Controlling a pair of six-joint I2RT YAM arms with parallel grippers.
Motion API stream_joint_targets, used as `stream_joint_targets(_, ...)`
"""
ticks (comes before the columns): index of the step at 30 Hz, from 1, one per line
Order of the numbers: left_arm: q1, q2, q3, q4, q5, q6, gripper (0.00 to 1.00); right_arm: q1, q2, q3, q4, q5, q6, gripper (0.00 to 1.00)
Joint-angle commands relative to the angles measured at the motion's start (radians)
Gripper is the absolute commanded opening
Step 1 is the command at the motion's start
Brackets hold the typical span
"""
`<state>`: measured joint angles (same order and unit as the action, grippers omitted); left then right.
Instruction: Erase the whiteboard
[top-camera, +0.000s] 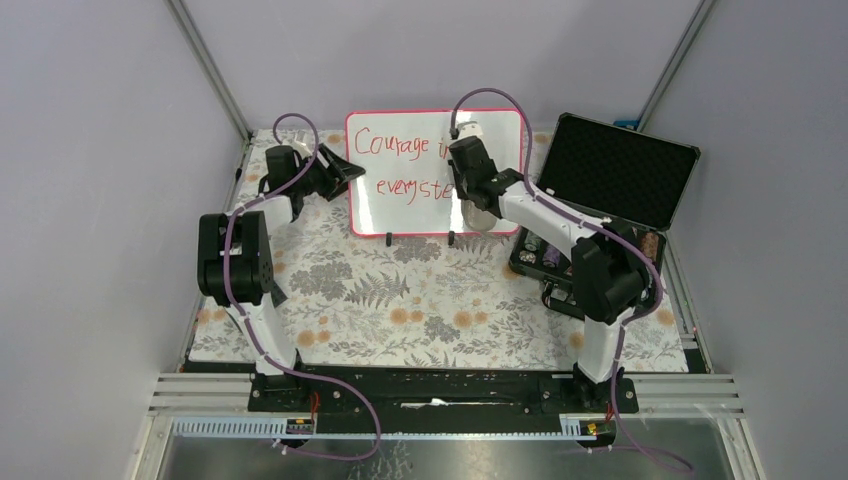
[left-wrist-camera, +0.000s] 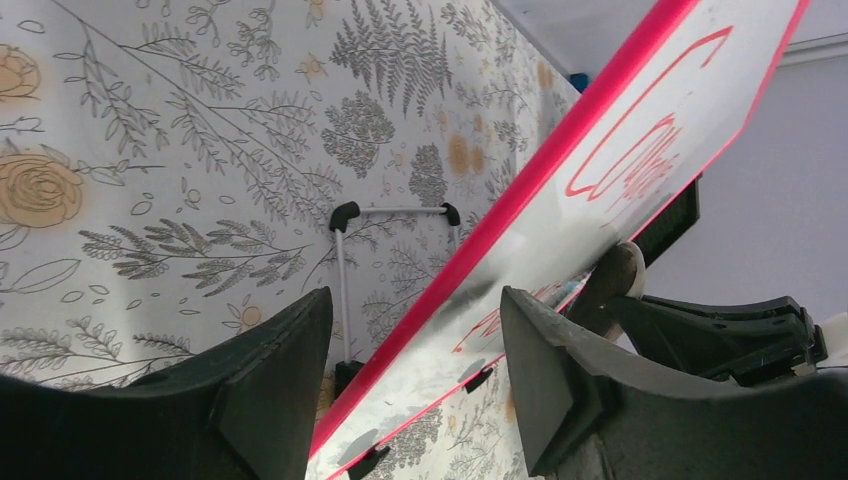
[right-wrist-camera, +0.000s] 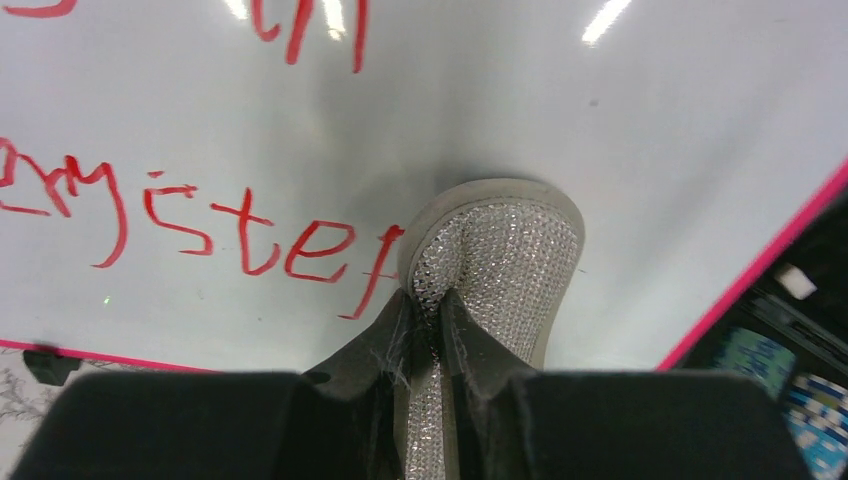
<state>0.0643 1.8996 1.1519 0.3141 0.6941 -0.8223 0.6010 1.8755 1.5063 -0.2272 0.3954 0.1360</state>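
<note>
The whiteboard (top-camera: 400, 205) stands upright at the back centre, pink-red framed, with red handwriting on its left and middle part. My right gripper (top-camera: 472, 195) is shut on a glittery silver eraser pad (right-wrist-camera: 510, 255) and presses it flat on the board (right-wrist-camera: 250, 120) just right of the lower line of writing. My left gripper (top-camera: 342, 172) is open, its jaws apart on either side of the board's left edge (left-wrist-camera: 520, 190); in the left wrist view the left gripper (left-wrist-camera: 415, 310) shows a gap between each finger and the frame.
An open black foam-lined case (top-camera: 615, 170) with small items stands right of the board, close to the right arm; it also shows in the right wrist view (right-wrist-camera: 790, 345). A floral cloth (top-camera: 400, 295) covers the table. The board's wire stand with black feet (left-wrist-camera: 345, 215) rests behind it.
</note>
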Motion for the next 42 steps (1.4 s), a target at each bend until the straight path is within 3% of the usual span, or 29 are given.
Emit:
stream_joint_targets(1,-0.007,-0.019,0.056,-0.042,-0.046,0.063,0.63,0.012,0.045,0.062,0.058,-0.099,0.035,0.0)
stream_joint_targets(14,-0.029,-0.022,0.072,-0.096,-0.084,0.121,0.57,0.171,0.268,0.341,0.034,-0.201,0.061,0.0)
stream_joint_targets(19,-0.03,-0.026,0.072,-0.104,-0.092,0.125,0.55,0.175,0.301,0.399,0.022,-0.213,0.086,0.0)
stream_joint_targets(25,-0.03,-0.03,0.08,-0.126,-0.11,0.127,0.55,0.153,0.226,0.291,0.045,-0.079,0.045,0.0)
stream_joint_targets(33,-0.031,-0.03,0.077,-0.132,-0.122,0.131,0.53,0.031,0.083,0.054,0.093,-0.011,0.043,0.0)
stream_joint_targets(42,-0.039,-0.03,0.08,-0.139,-0.125,0.132,0.53,-0.012,0.064,0.026,0.081,0.02,-0.012,0.0)
